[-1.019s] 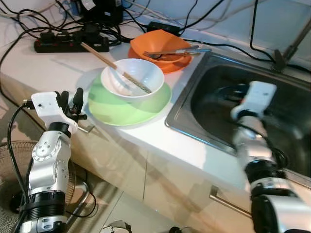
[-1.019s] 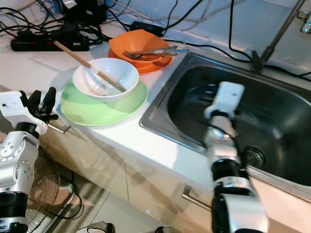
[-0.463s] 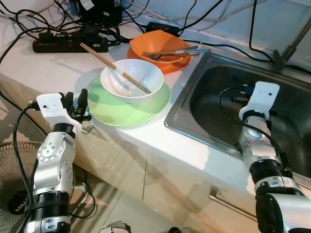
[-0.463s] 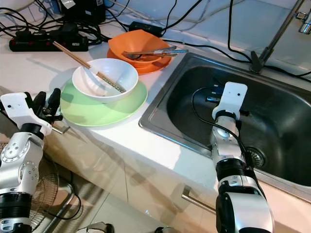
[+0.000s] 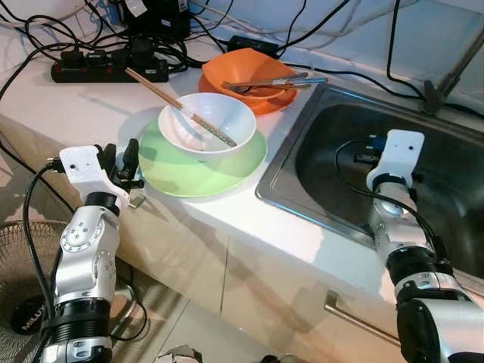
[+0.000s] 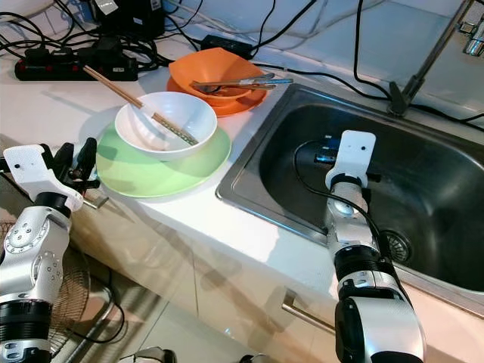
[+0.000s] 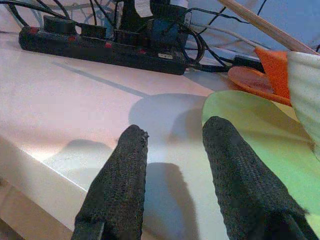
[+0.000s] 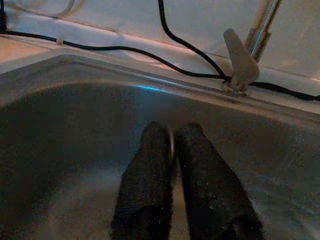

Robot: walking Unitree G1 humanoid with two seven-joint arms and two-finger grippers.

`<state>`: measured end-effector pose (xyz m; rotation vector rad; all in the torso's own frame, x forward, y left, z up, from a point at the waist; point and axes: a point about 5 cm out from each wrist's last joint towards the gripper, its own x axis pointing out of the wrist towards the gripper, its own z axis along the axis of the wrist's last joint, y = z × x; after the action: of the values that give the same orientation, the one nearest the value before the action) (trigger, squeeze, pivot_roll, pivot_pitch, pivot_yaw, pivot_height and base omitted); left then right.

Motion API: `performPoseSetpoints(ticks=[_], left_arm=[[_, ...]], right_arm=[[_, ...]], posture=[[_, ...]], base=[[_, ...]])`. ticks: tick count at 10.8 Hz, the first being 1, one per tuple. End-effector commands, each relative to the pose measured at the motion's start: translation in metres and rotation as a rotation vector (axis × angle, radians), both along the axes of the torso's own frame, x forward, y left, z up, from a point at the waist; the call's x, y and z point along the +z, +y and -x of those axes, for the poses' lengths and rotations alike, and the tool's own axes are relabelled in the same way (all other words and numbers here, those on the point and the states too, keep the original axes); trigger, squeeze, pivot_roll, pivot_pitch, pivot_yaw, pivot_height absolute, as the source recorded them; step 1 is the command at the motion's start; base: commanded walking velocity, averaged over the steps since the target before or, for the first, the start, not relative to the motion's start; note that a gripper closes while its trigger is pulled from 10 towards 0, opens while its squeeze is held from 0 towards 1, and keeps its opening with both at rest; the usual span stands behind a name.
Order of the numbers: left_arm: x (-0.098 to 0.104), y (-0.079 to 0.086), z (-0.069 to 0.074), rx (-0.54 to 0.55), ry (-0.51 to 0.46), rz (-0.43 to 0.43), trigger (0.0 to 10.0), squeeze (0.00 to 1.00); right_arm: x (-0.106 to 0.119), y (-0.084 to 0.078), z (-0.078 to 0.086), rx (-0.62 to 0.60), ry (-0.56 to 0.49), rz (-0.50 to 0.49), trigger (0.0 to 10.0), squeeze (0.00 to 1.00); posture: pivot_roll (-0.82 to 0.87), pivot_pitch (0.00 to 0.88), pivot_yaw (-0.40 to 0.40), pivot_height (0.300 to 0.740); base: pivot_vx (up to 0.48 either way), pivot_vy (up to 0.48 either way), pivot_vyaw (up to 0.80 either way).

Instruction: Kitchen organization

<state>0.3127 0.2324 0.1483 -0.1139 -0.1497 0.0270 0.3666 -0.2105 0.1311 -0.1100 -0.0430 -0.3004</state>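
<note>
Left gripper [image 7: 170, 150] hovers at the near left edge of the white tabletop [image 5: 91, 106], its two black fingers [image 7: 125, 170] spread apart with nothing between them, just beside the rim of a light green plate [image 5: 181, 170]. On that plate sits a white bowl [image 5: 206, 122] with a pair of chopsticks [image 5: 162, 94] leaning in it, their ends sticking out toward the far left. Farther back, an orange bowl on an orange plate [image 5: 253, 79] carries cutlery [image 5: 276, 79] laid across it. At the far left lies a black power strip [image 5: 110, 70] amid tangled cables. Right gripper [image 8: 172, 150] reaches out level over the steel sink [image 6: 446, 181] on the right, fingers pressed together and grasping nothing, pointing toward the faucet base [image 8: 240, 62] at the far rim.
</note>
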Motion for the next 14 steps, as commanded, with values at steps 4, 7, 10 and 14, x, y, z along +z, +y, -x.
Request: performPoseSetpoints(ticks=[4, 7, 10, 14], left_arm=[[-0.006, -0.011, -0.002, -0.044, 0.024, -0.001, 10.0, 0.00], [-0.002, -0.002, -0.002, 0.019, -0.001, -0.007, 10.0, 0.00], [0.019, 0.009, -0.003, 0.081, -0.089, 0.003, 10.0, 0.00], [0.060, 0.030, -0.001, 0.160, -0.224, 0.028, 10.0, 0.00]], right_arm=[[-0.026, 0.011, 0.008, 0.035, 0.089, 0.006, 10.0, 0.00], [0.006, 0.020, 0.000, 0.077, -0.083, -0.015, 10.0, 0.00], [0.034, 0.034, -0.004, 0.137, -0.219, -0.028, 10.0, 0.00], [0.024, 0.035, -0.001, 0.140, -0.185, -0.031, 10.0, 0.00]], posture=[[0.12, 0.105, -0.041, 0.740], [0.12, 0.098, -0.041, 0.740], [0.12, 0.085, -0.041, 0.740], [0.13, 0.090, -0.046, 0.740]], base=[[0.000, 0.000, 0.00], [0.000, 0.000, 0.00], [0.000, 0.000, 0.00], [0.000, 0.000, 0.00]])
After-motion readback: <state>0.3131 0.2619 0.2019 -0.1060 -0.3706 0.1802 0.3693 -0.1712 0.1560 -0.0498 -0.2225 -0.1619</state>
